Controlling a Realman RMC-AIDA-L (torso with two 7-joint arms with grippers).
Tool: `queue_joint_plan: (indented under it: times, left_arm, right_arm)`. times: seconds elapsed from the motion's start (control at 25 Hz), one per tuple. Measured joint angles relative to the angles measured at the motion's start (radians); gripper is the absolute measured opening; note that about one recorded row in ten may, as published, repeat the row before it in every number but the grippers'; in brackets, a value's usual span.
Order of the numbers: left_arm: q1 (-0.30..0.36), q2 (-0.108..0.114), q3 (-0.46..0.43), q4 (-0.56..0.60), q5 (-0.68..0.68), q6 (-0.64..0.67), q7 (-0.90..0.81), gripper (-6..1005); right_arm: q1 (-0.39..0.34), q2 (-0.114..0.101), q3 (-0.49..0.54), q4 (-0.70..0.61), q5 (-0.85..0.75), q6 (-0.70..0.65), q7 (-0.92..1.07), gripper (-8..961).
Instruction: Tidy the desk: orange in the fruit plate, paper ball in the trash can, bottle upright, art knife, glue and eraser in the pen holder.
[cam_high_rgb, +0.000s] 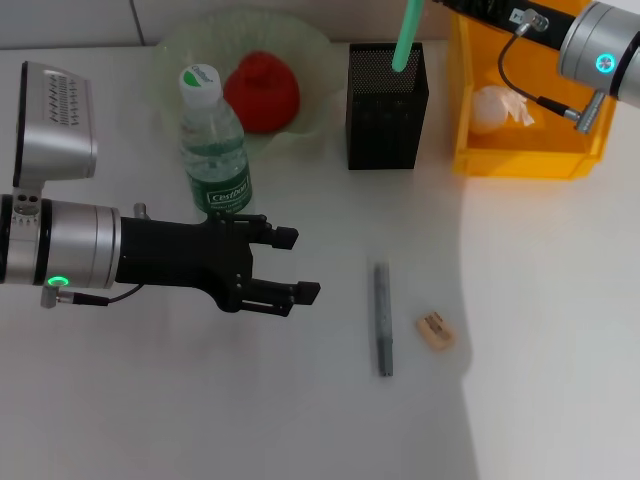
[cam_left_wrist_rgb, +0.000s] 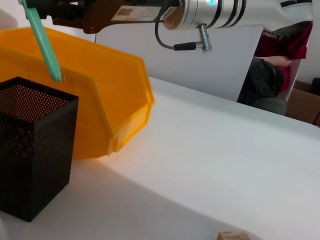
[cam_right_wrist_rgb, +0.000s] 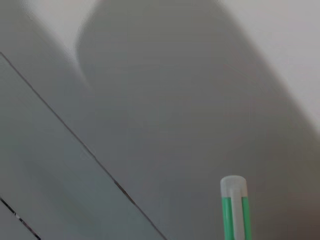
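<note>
My right gripper (cam_left_wrist_rgb: 30, 5) is shut on a green glue stick (cam_high_rgb: 407, 35), holding it tilted with its lower tip at the mouth of the black mesh pen holder (cam_high_rgb: 387, 105). The stick also shows in the right wrist view (cam_right_wrist_rgb: 233, 210). A grey art knife (cam_high_rgb: 382, 318) and a tan eraser (cam_high_rgb: 435, 332) lie on the table in front of the holder. My left gripper (cam_high_rgb: 298, 265) is open and empty, just in front of the upright water bottle (cam_high_rgb: 213, 150). The red-orange fruit (cam_high_rgb: 262, 92) lies in the pale green plate (cam_high_rgb: 185, 50). The paper ball (cam_high_rgb: 495, 108) is in the yellow bin (cam_high_rgb: 520, 160).
The yellow bin (cam_left_wrist_rgb: 100, 100) stands right beside the pen holder (cam_left_wrist_rgb: 30, 150). The plate, bottle, holder and bin line the back of the white table. A seated person (cam_left_wrist_rgb: 280, 60) is beyond the table's right edge.
</note>
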Motion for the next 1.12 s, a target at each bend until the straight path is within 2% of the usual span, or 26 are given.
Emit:
queue_joint_plan:
  times: [0.36, 0.92, 1.12]
  left_arm:
    - [-0.004, -0.003, -0.001, 0.0, -0.004, 0.003, -0.003, 797]
    - [-0.011, -0.005, 0.004, 0.0, -0.005, 0.004, -0.023, 797]
    - [-0.011, -0.005, 0.003, 0.0, -0.005, 0.004, -0.023, 797]
  right_arm:
    - [0.023, 0.01, -0.076, -0.013, -0.007, 0.118, -0.069, 182]
    - [0.06, 0.013, -0.1, -0.039, -0.076, 0.133, -0.079, 186]
    - [0.041, 0.013, -0.099, -0.076, -0.077, 0.122, -0.078, 364]
